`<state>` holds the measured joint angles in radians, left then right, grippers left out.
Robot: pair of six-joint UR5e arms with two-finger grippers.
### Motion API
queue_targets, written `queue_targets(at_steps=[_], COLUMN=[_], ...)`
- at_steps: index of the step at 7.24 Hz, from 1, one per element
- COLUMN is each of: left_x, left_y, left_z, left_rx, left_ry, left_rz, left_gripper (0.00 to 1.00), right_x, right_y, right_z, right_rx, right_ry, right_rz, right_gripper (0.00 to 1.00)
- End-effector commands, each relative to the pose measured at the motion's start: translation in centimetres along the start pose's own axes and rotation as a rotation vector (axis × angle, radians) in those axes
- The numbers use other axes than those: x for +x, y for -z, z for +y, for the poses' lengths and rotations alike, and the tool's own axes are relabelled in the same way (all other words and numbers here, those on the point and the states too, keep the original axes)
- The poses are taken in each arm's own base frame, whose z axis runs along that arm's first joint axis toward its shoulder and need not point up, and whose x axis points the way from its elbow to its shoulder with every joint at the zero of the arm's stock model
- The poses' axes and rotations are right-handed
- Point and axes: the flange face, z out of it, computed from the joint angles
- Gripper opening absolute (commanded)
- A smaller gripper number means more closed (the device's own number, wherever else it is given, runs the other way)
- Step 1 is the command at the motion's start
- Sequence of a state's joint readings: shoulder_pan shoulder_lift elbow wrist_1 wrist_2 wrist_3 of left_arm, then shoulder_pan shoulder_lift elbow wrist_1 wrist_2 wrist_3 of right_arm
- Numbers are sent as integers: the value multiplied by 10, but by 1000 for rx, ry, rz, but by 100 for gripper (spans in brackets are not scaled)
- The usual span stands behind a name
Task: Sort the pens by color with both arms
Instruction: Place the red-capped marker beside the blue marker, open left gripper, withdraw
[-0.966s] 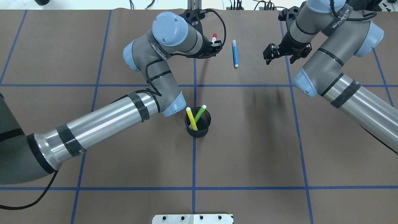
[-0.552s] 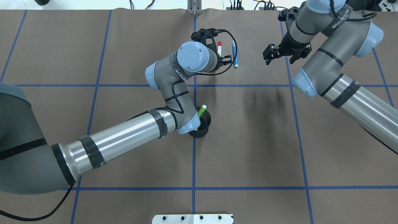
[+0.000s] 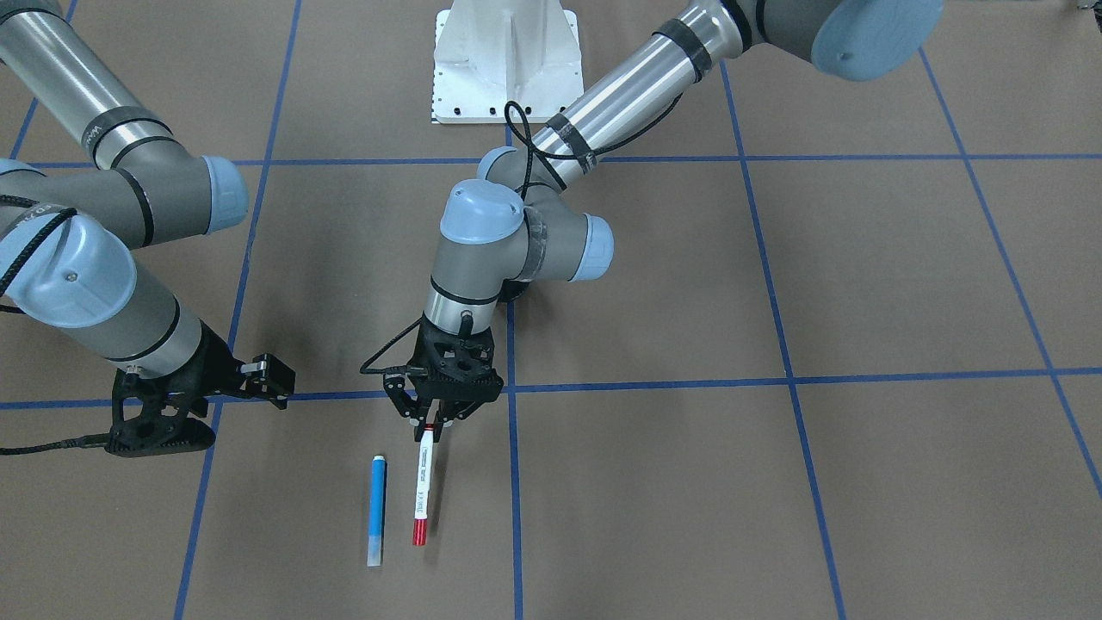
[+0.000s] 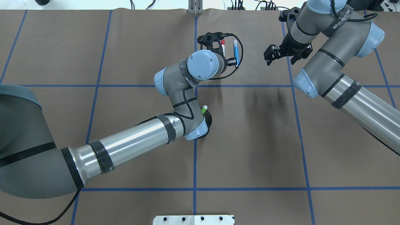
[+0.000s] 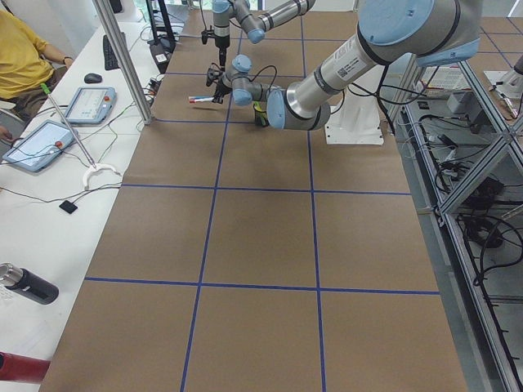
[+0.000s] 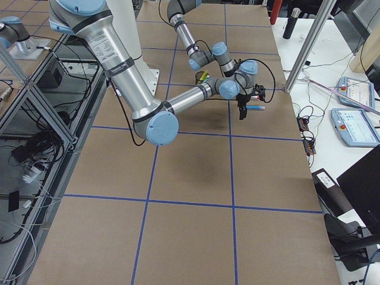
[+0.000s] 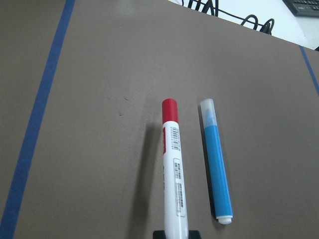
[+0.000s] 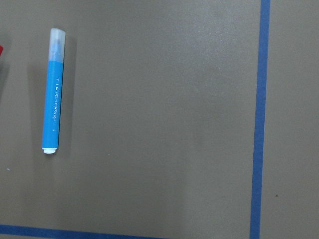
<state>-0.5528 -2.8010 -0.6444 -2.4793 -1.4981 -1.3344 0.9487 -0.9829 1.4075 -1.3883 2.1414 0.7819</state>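
**Red-capped pen gripped beside the blue one near the table's far edge**

We see the left gripper [image 3: 433, 420] closed narrowly on the tail end of the white-barrelled pen with the red cap [image 3: 422, 491]. Its black fingertips [image 7: 174, 234] pinch the barrel from both sides. The pen points away from the robot toward the far edge of the table [image 3: 775, 517], red cap leading. A shadow runs along its side in the left wrist view, and we cannot tell whether the cap end touches the surface.

The blue pen [image 3: 376, 508] lies flat just beside it on the robot's right. It runs parallel to the red-capped pen with a thin strip of brown cover between them, and its clear cap points toward the same far edge. Both pens sit close to that edge, about midway along it, just to the robot's right of the central blue tape line [image 3: 514, 517].

The right gripper [image 4: 280, 59] hangs above the table nearer its right end, also close to the far edge. Its fingers are spread wide with nothing between them. Its wrist view looks down on the blue pen.

Nearer the table's middle, the black mesh cup [image 4: 208, 118] is mostly hidden beneath the elbow of the left arm [image 4: 131, 140], and the lime green highlighter [image 4: 204, 109] sticks out of it at a lean
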Motion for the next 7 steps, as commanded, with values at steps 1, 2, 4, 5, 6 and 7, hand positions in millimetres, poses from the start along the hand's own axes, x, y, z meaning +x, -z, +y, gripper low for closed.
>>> queue_targets(at_steps=[1, 2, 4, 5, 6, 7], left_x=[1, 2, 7, 18, 13, -1], left_y=[0, 0, 5, 18, 30, 50], left_z=[-1, -1, -4, -12, -27, -40], left_rx=[9, 10, 4, -24, -57, -106], left_ry=[0, 0, 0, 0, -1, -31], left_rz=[-3, -1, 14, 49, 64, 43], left_gripper=[75, 91, 96, 99, 99, 99], right_x=[-1, -2, -8, -11, -15, -20], right_y=[0, 1, 7, 9, 18, 27], right_z=[0, 0, -2, -1, 1, 5], right_rx=[1, 2, 10, 12, 22, 31], right_ry=[1, 2, 6, 10, 19, 22], right_rz=[-1, -2, -10, -15, -28, -43], right_gripper=[99, 99, 99, 99, 99, 99])
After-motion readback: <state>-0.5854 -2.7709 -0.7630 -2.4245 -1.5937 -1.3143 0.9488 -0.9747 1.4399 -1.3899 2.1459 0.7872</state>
